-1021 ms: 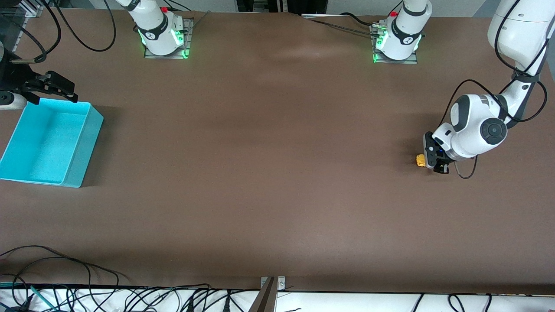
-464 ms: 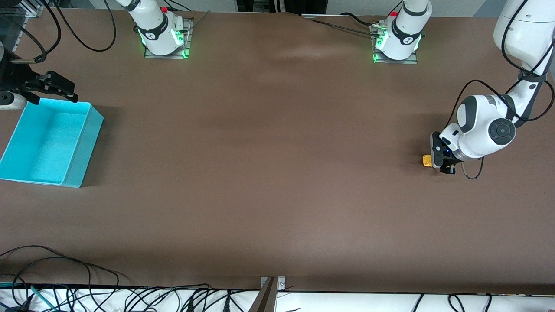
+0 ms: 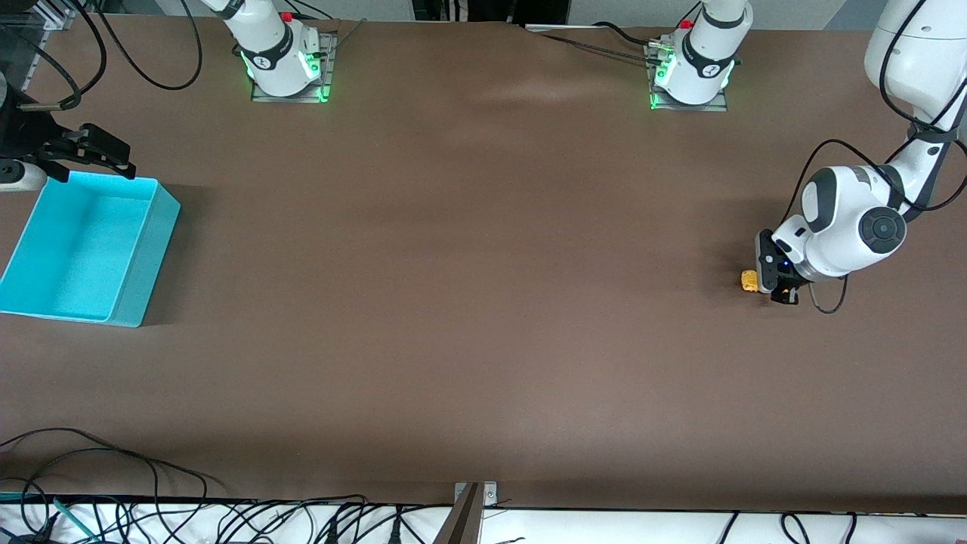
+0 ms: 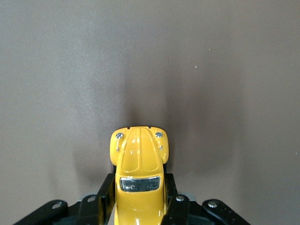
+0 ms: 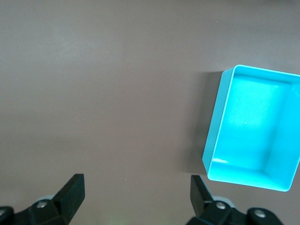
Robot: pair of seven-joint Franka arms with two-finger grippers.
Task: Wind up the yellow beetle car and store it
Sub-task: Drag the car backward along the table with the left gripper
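The yellow beetle car (image 3: 749,281) sits low on the brown table at the left arm's end. My left gripper (image 3: 772,284) is shut on it, the black fingers pressed against both sides of its body. In the left wrist view the yellow beetle car (image 4: 139,176) points away from the camera, with its hood and dark windscreen showing between the fingers (image 4: 104,197). My right gripper (image 3: 98,155) is open and empty, waiting above the table beside the turquoise bin (image 3: 132,257). The right wrist view shows its gripper (image 5: 136,194) spread wide above bare table.
The turquoise bin, open and with nothing in it, stands at the right arm's end of the table and also shows in the right wrist view (image 5: 213,140). Cables (image 3: 113,468) lie along the table edge nearest the front camera. The arm bases (image 3: 283,64) stand along the table's edge farthest from the front camera.
My left gripper has dragged the yellow beetle car a short way along the table toward the left arm's end. The right arm has not moved.
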